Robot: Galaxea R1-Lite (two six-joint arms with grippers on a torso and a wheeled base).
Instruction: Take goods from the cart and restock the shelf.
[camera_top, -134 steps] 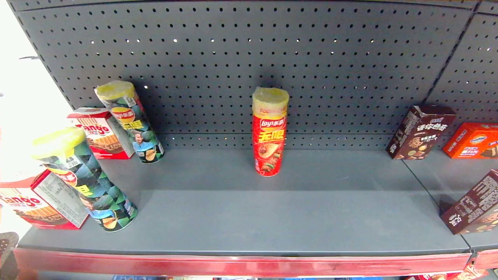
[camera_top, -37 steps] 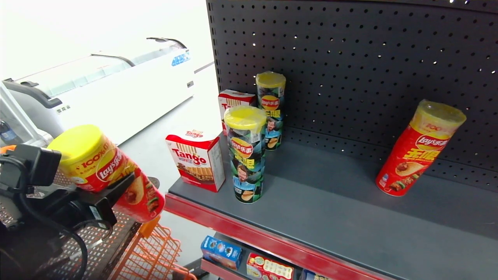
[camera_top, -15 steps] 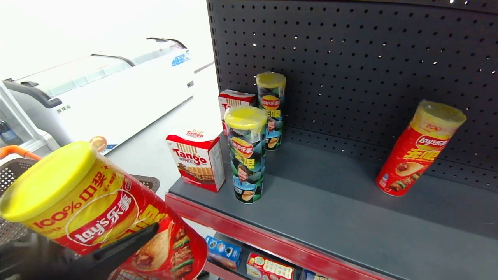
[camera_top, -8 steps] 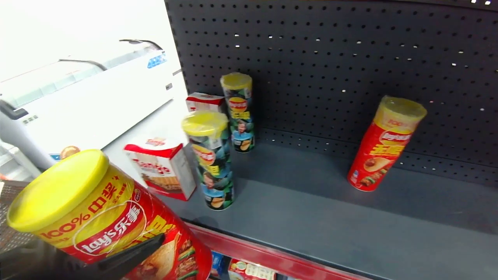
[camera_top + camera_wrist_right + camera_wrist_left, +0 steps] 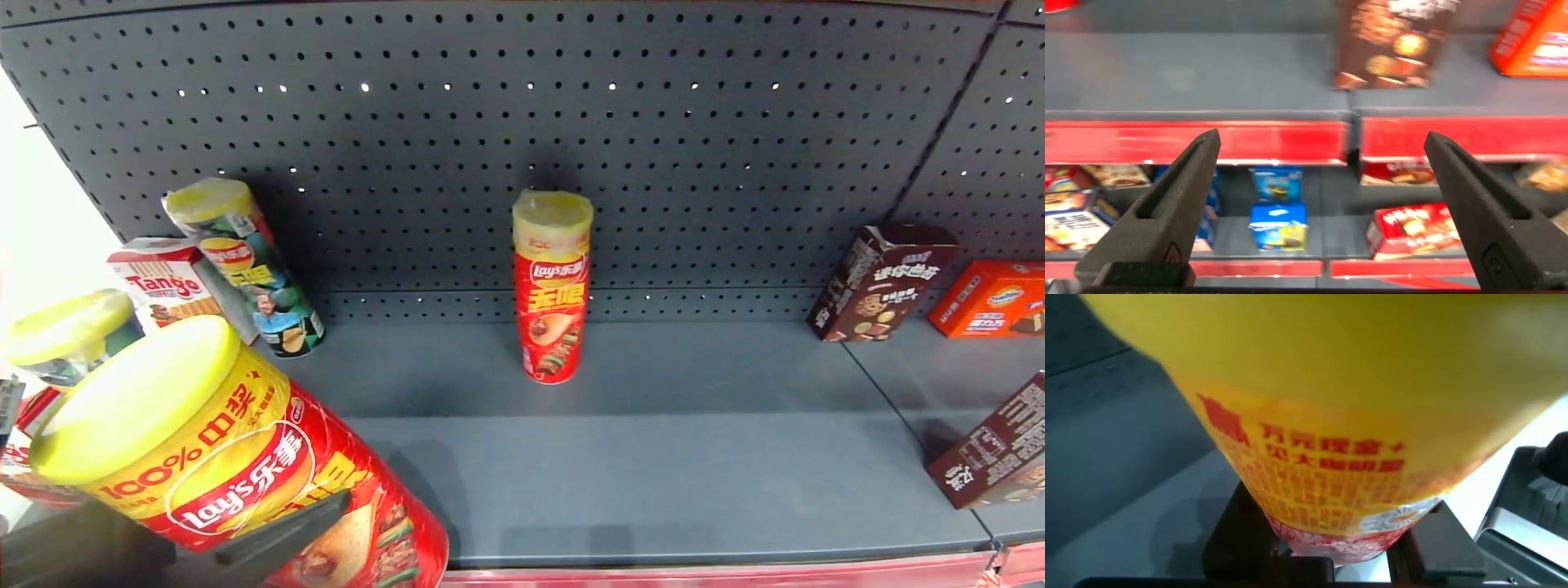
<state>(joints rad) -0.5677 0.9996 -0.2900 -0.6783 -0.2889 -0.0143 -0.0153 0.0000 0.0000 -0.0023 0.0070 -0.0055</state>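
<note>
My left gripper [image 5: 1331,547] is shut on a red chip can [image 5: 237,482] with a yellow lid, held tilted at the lower left, in front of the grey shelf [image 5: 653,457]. One black finger [image 5: 282,527] crosses the can's side. The can's yellow and red body [image 5: 1331,425] looms close in the left wrist view. A matching red can [image 5: 551,286] stands upright at the middle back of the shelf. My right gripper [image 5: 1323,204] is open with nothing between its fingers, low in front of the shelf's red edge [image 5: 1290,139].
Two green cans [image 5: 245,261] [image 5: 69,335] and a wafer box [image 5: 163,282] stand at the shelf's left. Brown boxes [image 5: 882,282] [image 5: 992,445] and an orange box [image 5: 988,298] stand at the right. Bare shelf lies in front of the red can. Lower shelves hold packets [image 5: 1278,224].
The head camera has swung right and now faces the shelf squarely. The red can stays in my left gripper at the lower left, a little nearer the shelf front.
</note>
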